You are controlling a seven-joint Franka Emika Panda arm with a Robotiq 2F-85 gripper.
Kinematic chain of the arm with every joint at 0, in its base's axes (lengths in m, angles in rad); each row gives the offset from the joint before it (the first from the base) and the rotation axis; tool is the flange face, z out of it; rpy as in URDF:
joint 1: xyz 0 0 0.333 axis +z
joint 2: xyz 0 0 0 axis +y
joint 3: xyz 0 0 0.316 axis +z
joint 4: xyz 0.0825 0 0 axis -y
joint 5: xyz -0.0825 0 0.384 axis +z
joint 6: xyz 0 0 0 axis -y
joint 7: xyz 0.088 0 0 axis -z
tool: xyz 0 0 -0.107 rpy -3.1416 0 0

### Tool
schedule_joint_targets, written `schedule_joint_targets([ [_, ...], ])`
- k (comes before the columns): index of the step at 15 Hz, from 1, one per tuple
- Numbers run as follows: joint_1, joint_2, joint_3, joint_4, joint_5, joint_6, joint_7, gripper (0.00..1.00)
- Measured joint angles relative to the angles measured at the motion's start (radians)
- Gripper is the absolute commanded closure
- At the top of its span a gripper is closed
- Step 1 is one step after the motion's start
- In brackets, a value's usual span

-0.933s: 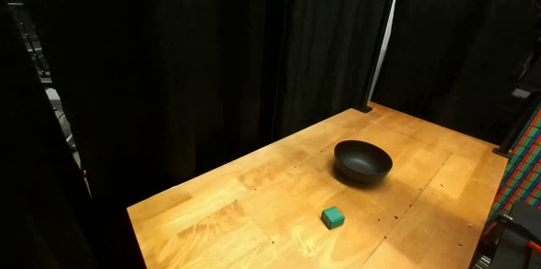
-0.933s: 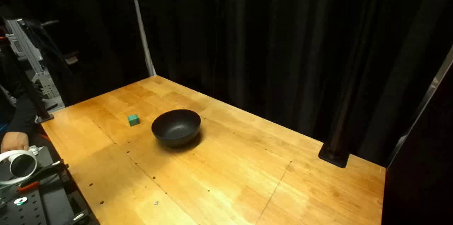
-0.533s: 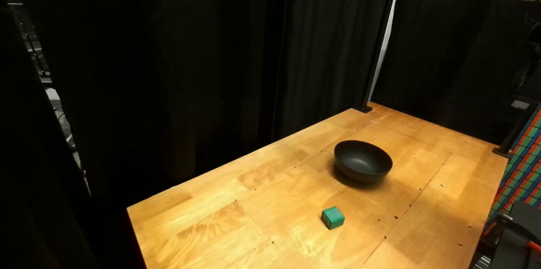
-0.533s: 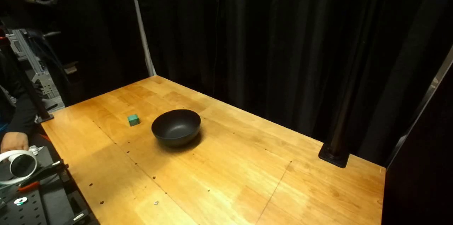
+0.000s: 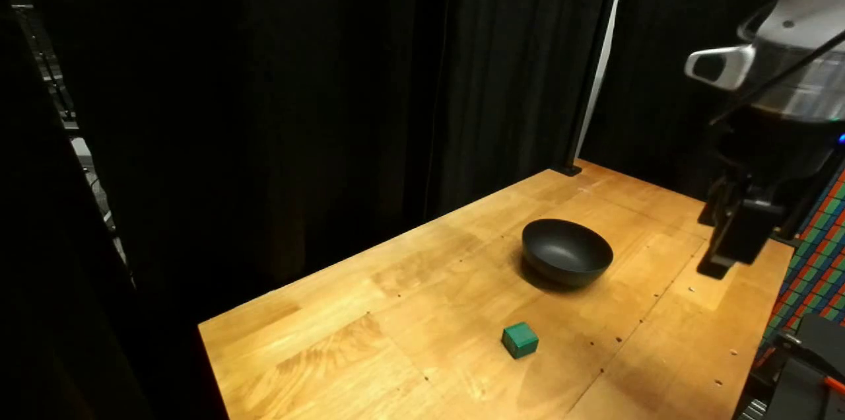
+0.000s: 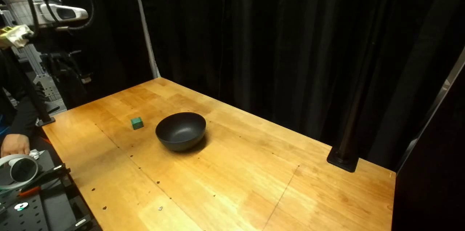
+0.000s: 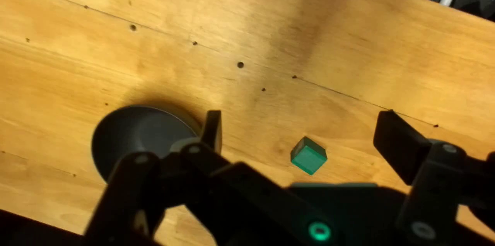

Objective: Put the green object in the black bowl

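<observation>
The green object (image 7: 309,159) was a bluish emerald, brightest on its top and darker down its sides. The black bowl (image 5: 566,251) was plain, with a greyish sheen inside. The table (image 5: 370,367) showed honey-yellow blocks, some browner, with streaky grain. The gripper (image 7: 303,132) was black, and its ring light (image 7: 319,231) glowed green; the arm (image 5: 809,20) was white and grey. The curtains (image 6: 283,60) were plain black, while a patterned surface (image 5: 818,268) carried slanting rows of red, green and blue.
</observation>
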Motion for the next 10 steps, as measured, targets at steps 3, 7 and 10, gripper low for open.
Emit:
schedule_joint_targets([
  [3,0.009,0.194,0.056,0.022,-0.015,0.221,0.091,0.00],
  [7,-0.048,0.444,0.109,0.084,-0.254,0.435,0.324,0.00],
  [10,-0.097,0.596,0.111,0.173,-0.513,0.447,0.529,0.00],
])
